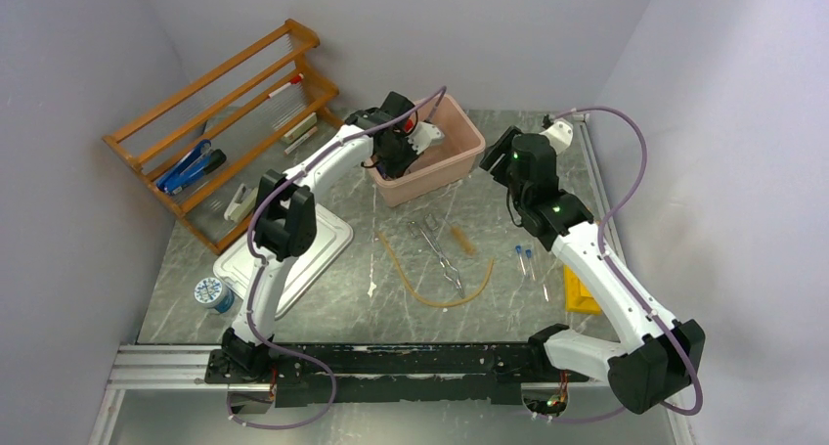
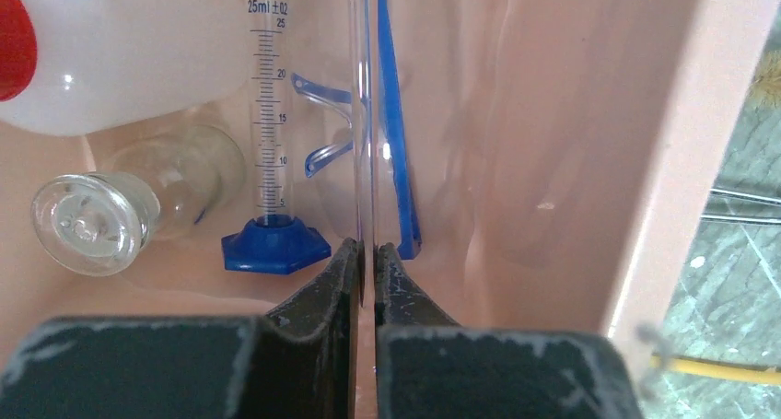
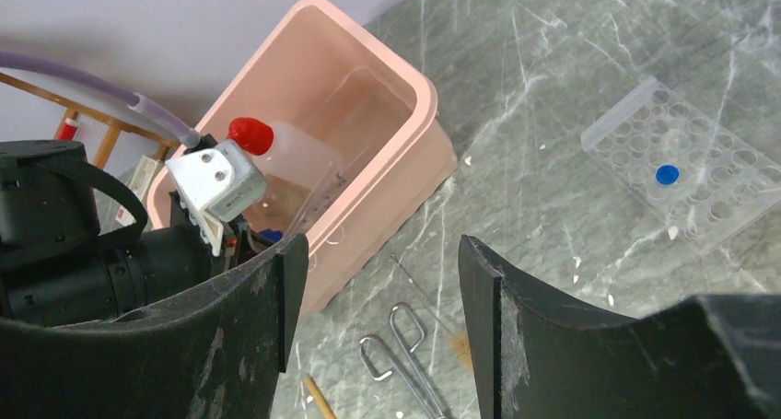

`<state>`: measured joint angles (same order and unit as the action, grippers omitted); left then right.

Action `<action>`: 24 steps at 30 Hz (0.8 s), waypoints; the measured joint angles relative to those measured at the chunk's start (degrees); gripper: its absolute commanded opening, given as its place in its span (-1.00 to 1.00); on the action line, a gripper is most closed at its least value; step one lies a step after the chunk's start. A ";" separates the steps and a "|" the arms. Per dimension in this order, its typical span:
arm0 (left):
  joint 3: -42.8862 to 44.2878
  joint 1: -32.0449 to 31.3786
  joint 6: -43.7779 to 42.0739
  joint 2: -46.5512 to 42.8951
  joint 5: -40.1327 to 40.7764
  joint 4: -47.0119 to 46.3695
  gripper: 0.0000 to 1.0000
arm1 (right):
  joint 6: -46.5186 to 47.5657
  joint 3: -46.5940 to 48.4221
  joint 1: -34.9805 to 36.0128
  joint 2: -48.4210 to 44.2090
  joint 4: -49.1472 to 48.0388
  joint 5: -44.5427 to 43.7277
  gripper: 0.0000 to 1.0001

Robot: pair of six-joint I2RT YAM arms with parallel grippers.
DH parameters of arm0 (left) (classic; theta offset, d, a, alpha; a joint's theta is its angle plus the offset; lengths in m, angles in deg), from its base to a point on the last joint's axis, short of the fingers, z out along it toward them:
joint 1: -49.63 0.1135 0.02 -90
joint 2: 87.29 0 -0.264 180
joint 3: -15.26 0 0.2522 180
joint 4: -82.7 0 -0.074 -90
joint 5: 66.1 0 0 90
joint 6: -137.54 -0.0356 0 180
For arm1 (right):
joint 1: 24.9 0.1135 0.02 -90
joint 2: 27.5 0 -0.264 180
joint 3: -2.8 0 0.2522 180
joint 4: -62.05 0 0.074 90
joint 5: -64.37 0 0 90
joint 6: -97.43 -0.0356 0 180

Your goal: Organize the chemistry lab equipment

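My left gripper is down inside the pink tub and shut on the clear lens of the blue-framed goggles. Beside it in the tub lie the white squeeze bottle with its red cap, a graduated cylinder on a blue base, and a small glass flask. My right gripper hangs open and empty above the table, right of the tub, with the metal tongs below it. On the table lie the tongs, tan tubing, blue-capped tubes and the yellow rack.
The orange shelf rack stands at the back left. A white lid and a tape roll lie at the front left. A clear hole plate with one blue cap lies right of the tub. A small brush lies by the tongs.
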<state>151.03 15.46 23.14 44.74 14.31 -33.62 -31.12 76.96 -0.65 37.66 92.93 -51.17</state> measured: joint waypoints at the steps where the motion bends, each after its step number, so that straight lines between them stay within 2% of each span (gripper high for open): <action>1: 0.00 0.00 -0.44 -0.04 0.42 0.02 -0.87 | 0.50 0.15 -0.02 0.00 -0.02 -0.02 0.28; 6: 0.00 0.00 -1.99 -0.11 0.52 0.13 -0.55 | 1.90 0.59 -0.04 -0.04 -0.09 0.00 0.28; 11: 0.00 0.00 -2.80 -0.02 0.66 0.31 -0.36 | 2.40 0.59 -0.04 -0.04 -0.09 0.04 0.28; 24: 2.12 0.00 -2.67 -0.70 -0.79 0.44 -0.05 | 3.63 -0.85 -0.09 0.15 -0.59 2.60 0.28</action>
<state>153.15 15.46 20.47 44.04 13.53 -33.19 -27.49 76.11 -0.74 37.82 92.34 -48.57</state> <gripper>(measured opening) 0.428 0.640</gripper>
